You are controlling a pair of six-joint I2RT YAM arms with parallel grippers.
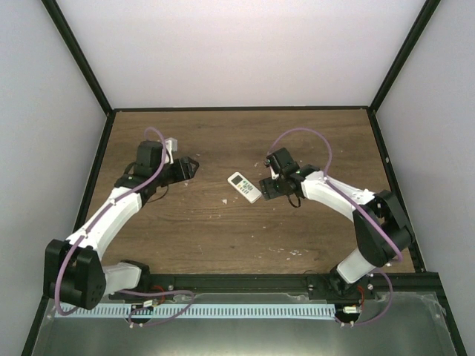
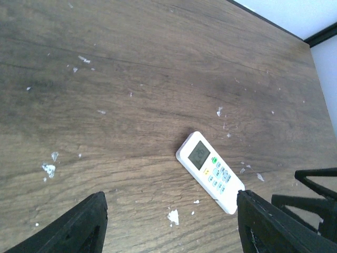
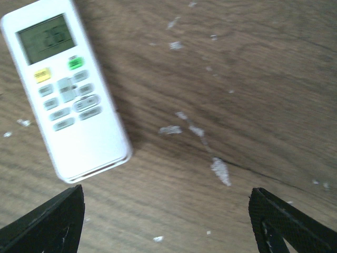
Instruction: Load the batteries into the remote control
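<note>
Top external, remote control (image 1: 244, 187) diagonal, screen (image 1: 237, 180) upper-left

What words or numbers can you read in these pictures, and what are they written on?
Nothing here reads clearly enough to quote.
Screen of the remote: dark digits show, but they are too blurred to read.
Buttons on the remote: any labels are too small and blurred to read.
Table: no writing, only pale flecks.
</note>
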